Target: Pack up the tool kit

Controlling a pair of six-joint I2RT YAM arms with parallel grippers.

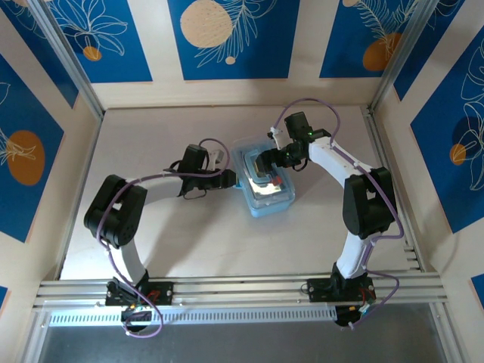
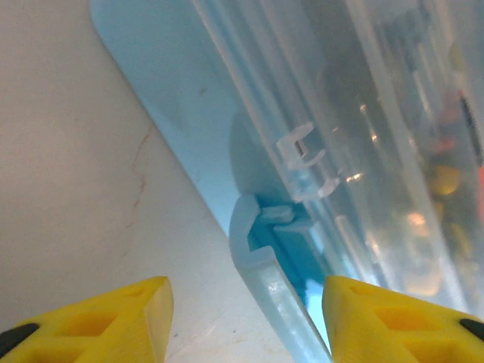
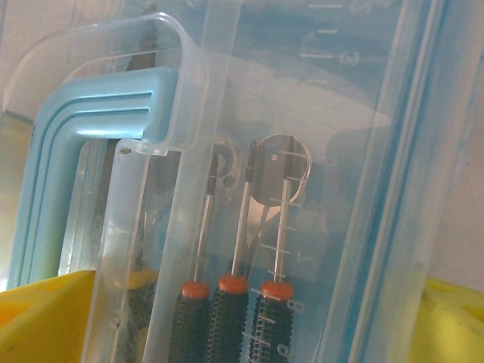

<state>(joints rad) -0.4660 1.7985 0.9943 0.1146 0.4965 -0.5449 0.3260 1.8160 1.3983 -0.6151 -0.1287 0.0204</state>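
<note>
Left claw point(image 2: 246, 314): released; its two yellow fingers point(image 2: 113, 318) stand apart, one over bare table point(image 2: 68, 151), the other against the side of the tool kit case point(image 2: 170, 106); neither is seen to press on anything. Directly ahead of the jaws sits the light-blue latch point(image 2: 257, 219), not yet engaged with the clear catch point(image 2: 306, 162) just beyond it on the lid point(image 2: 318, 68). The case lies flat between the two claws, lid down. Right claw point(image 3: 249, 314): jaws spread wide, one finger over the lid by the handle, the other by the lid's right edge, no grip evident; three red-and-black screwdrivers point(image 3: 227, 325) lie side by side directly beneath it, inside the case; just ahead of them is a round silver tool head point(image 3: 274, 170), probably the ratchet wrench; to the claw's left is the blue carrying handle point(image 3: 98, 106). Judged step: contents loaded, fastening the lid in hand. The next move likely calls for the left claw to swing the latch over the catch while the right claw steadies the lid from above; a skewed lid would defeat the snap. Writing: faint moulded marks point(image 3: 325, 38) at the lid's far end, not legible; no brand readable. Behind: blue wall panels point(image 1: 227, 38) with leaf drawings.
</note>
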